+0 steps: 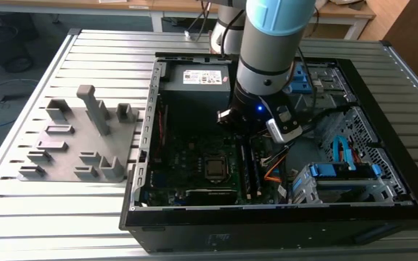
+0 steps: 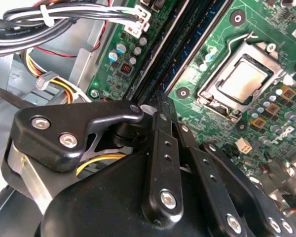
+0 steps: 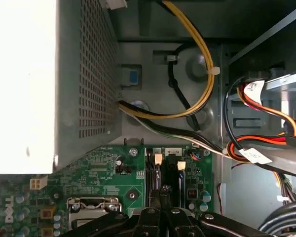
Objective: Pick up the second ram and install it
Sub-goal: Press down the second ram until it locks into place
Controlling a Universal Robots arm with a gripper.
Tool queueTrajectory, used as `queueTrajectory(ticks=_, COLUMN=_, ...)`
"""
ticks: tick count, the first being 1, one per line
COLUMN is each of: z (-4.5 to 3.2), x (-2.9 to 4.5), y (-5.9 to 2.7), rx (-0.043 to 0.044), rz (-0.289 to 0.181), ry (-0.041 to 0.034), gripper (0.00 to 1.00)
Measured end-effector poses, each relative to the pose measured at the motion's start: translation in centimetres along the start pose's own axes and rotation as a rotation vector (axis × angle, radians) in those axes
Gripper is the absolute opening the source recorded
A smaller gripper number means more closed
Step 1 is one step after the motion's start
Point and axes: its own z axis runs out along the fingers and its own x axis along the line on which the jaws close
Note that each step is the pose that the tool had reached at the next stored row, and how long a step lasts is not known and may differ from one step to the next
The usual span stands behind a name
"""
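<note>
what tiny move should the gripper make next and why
Probably a slight straight push down. The gripper sits closed over the second ram, which lies along the memory slots beside the CPU socket. Whether it is fully seated cannot be told.

My own arm hides the back of the memory slots in the exterior view, and its upper part is cut off by the edge. In both wrist views my fingers crowd together over the slots, hiding whatever sits between them.
</note>
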Motion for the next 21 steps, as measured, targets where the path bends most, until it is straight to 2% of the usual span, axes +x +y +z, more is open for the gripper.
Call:
queueTrajectory(ticks=6, z=0.53, x=0.01, y=0.00, rx=0.0000, rz=-0.001, ry=0.0000, gripper=0.10)
queueTrajectory(ticks=9, z=-0.05, x=-0.02, y=0.08, rx=-0.0033, rz=-0.001, ry=-0.0024, gripper=0.10)
queueTrajectory(ticks=10, z=-0.40, x=-0.02, y=0.06, rx=-0.0015, rz=-0.001, ry=-0.0019, gripper=0.10)
queueTrajectory(ticks=12, z=-0.50, x=-0.01, y=-0.05, rx=-0.0007, rz=-0.001, ry=-0.0019, gripper=0.10)
queueTrajectory(ticks=16, z=-0.55, x=-0.03, y=-1.42, rx=0.0047, rz=-0.001, ry=-0.0017, gripper=0.10)
queueTrajectory(ticks=21, z=-0.53, x=-0.07, y=-3.09, rx=0.0203, rz=-0.001, ry=-0.0019, gripper=0.10)
